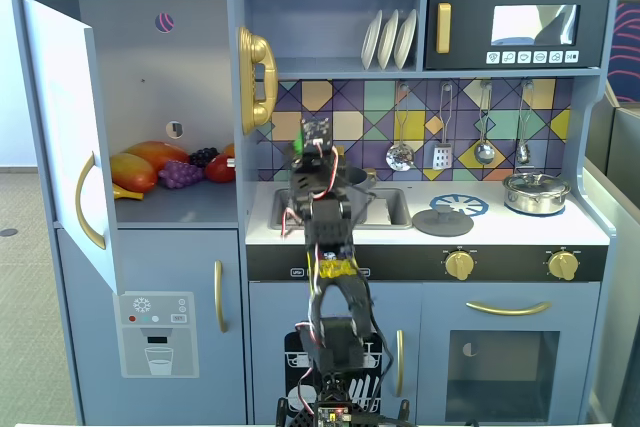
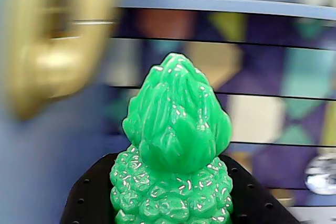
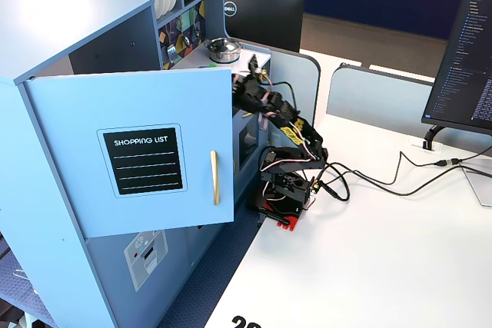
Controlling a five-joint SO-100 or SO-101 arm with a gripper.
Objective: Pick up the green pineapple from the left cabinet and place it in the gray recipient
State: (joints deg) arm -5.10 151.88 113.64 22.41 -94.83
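Note:
The green pineapple (image 2: 173, 156) fills the wrist view, leafy top up, clamped between my two black fingers (image 2: 89, 203). In a fixed view only a green sliver of it (image 1: 304, 134) shows at my gripper (image 1: 311, 139), which is raised in front of the tiled wall, above the sink and to the right of the left cabinet (image 1: 160, 67). The cabinet door (image 1: 60, 127) stands open. The gray recipient (image 1: 358, 181) sits in the sink, mostly hidden behind my arm, just below and right of the gripper. In the side fixed view the gripper (image 3: 244, 86) is partly hidden by the door (image 3: 138, 151).
An orange-red mango (image 1: 150, 155), purple grapes (image 1: 180, 175) and other fruit lie on the cabinet shelf. A gold toy phone (image 1: 257, 77) hangs just left of the gripper. A flat gray lid (image 1: 443, 222) and a silver lidded pot (image 1: 536, 193) sit on the counter to the right.

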